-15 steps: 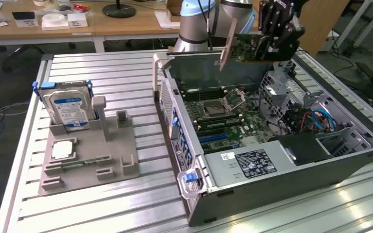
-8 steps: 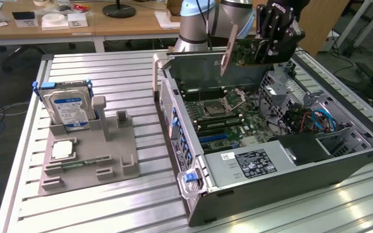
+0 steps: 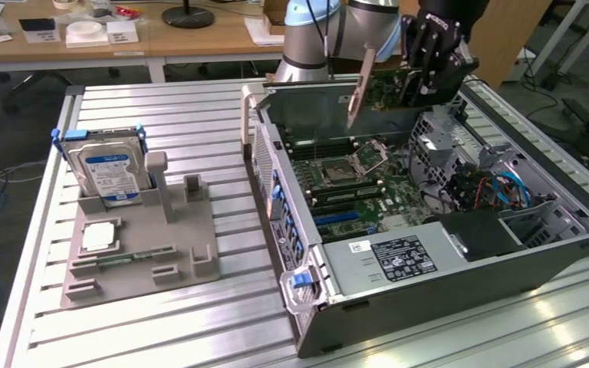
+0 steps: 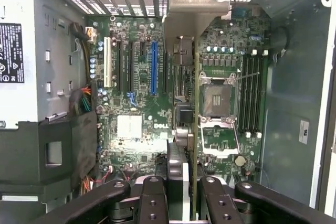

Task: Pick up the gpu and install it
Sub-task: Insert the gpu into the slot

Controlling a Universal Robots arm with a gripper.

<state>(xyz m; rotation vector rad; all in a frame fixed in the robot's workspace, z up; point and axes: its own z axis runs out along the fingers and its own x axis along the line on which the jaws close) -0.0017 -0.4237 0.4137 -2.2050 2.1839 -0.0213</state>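
Observation:
The gpu [image 3: 376, 90], a thin card with a silvery end bracket [image 3: 358, 88], hangs on edge above the far end of the open computer case [image 3: 448, 299]. My gripper [image 3: 420, 93] is shut on its upper edge. In the wrist view the gpu [image 4: 195, 129] appears edge-on between my black fingers [image 4: 152, 200], its bracket [image 4: 194, 9] pointing at the case's rear wall. Beneath it lies the motherboard [image 4: 142, 77], with the blue slot [image 4: 154, 69] off to one side of the card and the CPU socket [image 4: 215, 100] on the other. The card touches nothing inside the case.
On the exterior view's left a grey fixture [image 3: 141, 245] holds an upright hard drive [image 3: 110, 169], a flat chip [image 3: 98, 238] and a memory stick [image 3: 120, 259]. Inside the case are the power supply [image 3: 397, 257], drive cages and blue cables [image 3: 505, 188]. Desks stand behind.

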